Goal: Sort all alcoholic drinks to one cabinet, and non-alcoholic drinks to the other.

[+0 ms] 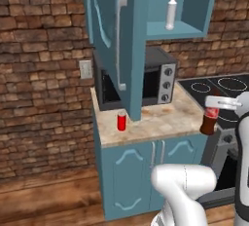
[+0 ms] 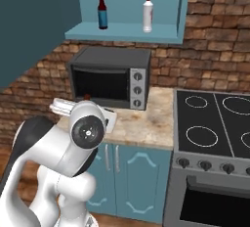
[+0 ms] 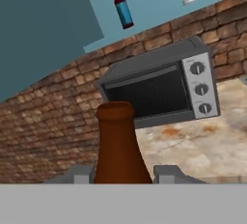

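Brick wall backs a kitchen corner where a speckled desk (image 1: 160, 122) sits on blue lower cabinets, with a dark toaster oven (image 2: 110, 77) at the back and a stove (image 2: 215, 123) at 3 o'clock of it.

Above the oven hangs an open blue cabinet (image 2: 124, 34). On its shelf stand a pale whitish bottle (image 2: 148, 12) with a red cap and, at 9 o'clock of it and apart, a dark bottle with a blue label (image 2: 102, 11); both are upright.

A red can (image 1: 121, 121) stands on the desk near its front edge, at 7 o'clock of the oven, beside the lower end of the open cabinet door (image 1: 114, 40).

In the left base view the claw (image 1: 214, 104) is clamped on the neck of the brown cola bottle (image 1: 209, 120), which hangs upright off the desk's 3 o'clock end, over the stove's edge. In the hand view the bottle's neck rises between the two finger tips (image 3: 166, 174).
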